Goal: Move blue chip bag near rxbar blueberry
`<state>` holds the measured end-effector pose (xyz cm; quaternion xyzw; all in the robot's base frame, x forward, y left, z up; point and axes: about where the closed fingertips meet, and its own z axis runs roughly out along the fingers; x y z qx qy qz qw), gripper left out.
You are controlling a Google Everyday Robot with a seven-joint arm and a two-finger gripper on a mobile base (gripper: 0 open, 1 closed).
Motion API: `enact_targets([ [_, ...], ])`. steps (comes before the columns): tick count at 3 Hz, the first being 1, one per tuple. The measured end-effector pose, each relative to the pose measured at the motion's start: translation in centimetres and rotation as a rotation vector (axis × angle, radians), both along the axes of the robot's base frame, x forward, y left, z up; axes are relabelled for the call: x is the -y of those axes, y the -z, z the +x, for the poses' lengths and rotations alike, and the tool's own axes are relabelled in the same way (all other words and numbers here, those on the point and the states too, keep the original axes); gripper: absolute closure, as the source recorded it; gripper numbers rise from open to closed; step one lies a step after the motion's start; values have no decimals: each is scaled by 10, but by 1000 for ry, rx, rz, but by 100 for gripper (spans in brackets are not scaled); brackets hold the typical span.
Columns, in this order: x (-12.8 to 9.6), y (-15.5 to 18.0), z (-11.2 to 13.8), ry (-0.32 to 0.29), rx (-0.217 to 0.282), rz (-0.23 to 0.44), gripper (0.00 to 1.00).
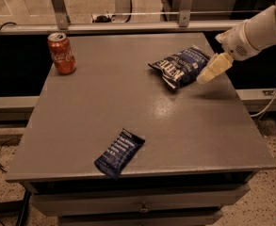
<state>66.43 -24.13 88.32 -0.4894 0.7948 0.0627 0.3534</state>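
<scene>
The blue chip bag, puffy and crinkled with white lettering, lies on the grey table at the back right. The rxbar blueberry, a small flat dark blue wrapper, lies near the table's front edge, left of centre. My gripper reaches in from the right on a white arm and hovers just to the right of the chip bag, close to its right edge, holding nothing.
A red soda can stands upright at the table's back left corner. A metal rail with posts runs behind the table. Cables lie on the floor at the left and right.
</scene>
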Motion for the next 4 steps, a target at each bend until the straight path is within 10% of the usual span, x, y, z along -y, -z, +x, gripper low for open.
enact_targets([
  [2,1,33,38,52,-54,112,0],
  [4,-15,35,38,-1,-77,97,41],
])
